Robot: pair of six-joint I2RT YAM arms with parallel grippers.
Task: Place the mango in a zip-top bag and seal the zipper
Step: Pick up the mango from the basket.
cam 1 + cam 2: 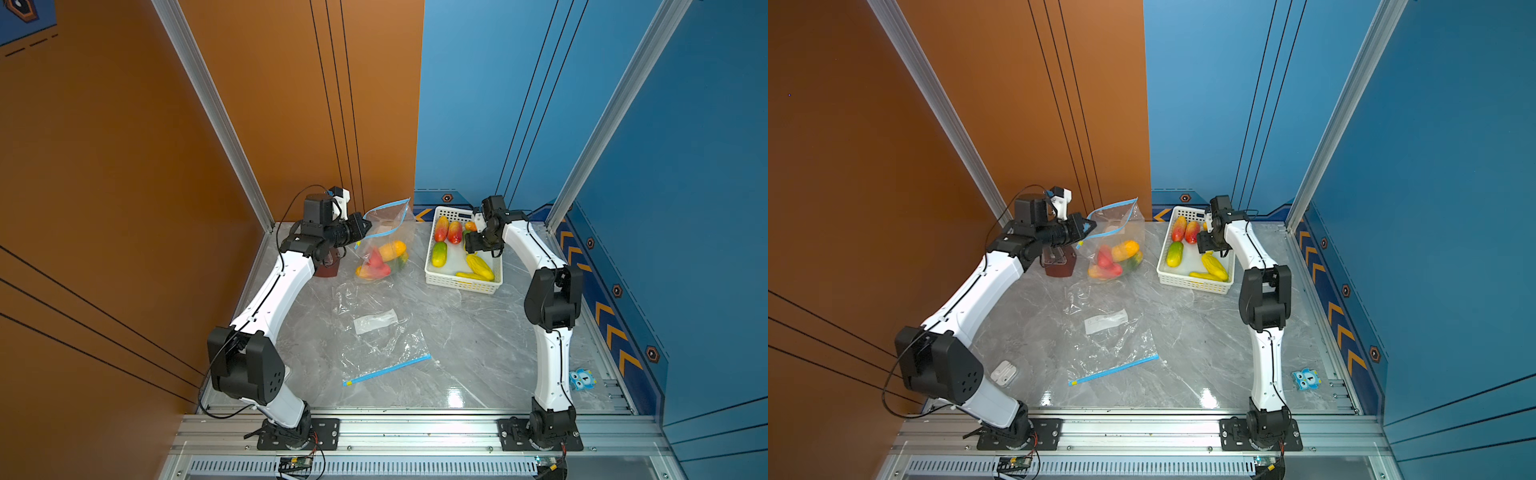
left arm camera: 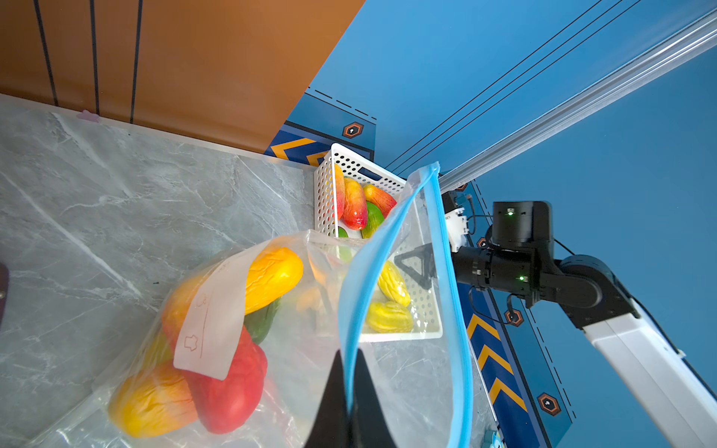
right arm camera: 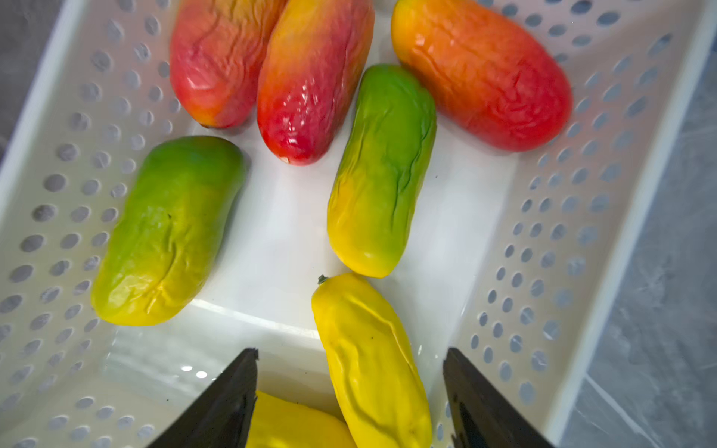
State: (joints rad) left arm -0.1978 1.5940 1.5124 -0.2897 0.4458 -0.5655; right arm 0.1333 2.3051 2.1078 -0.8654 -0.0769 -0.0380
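Near the far edge of the table (image 1: 478, 353), left of middle, a zip-top bag (image 1: 388, 226) is held up by its mouth, bottom resting on the table. Left fingers (image 2: 329, 403) are pinched tight on one end of its blue zipper strip (image 2: 351, 310). The mouth gapes wide, unsealed. Bagged mangoes (image 1: 380, 259) sit in the bottom: a red one, yellow-orange ones, a bit of green. White label on the bag wall faces the left wrist camera.

Just beside the bag, toward the far right corner, is a white perforated basket (image 1: 461, 288). Loose mangoes (image 3: 310, 85) lie in it: three red-orange, two green-yellow, two yellow in the right wrist view. Right fingers (image 3: 217, 407) hang low over the basket, spread wide, gripping nothing. A yellow mango (image 3: 372, 360) lies between them, with a gap showing on both sides.

Mid-table, a second zip-top bag (image 1: 374, 345) lies flat, its blue zipper (image 1: 386, 370) toward the near edge and a white label (image 1: 376, 321) on it. A brown block (image 1: 326, 270) sits by the left edge under the left arm. A blue owl figure (image 1: 582, 379) sits near the right edge. A small white item (image 1: 1003, 372) lies by the left edge; can't tell what it is.
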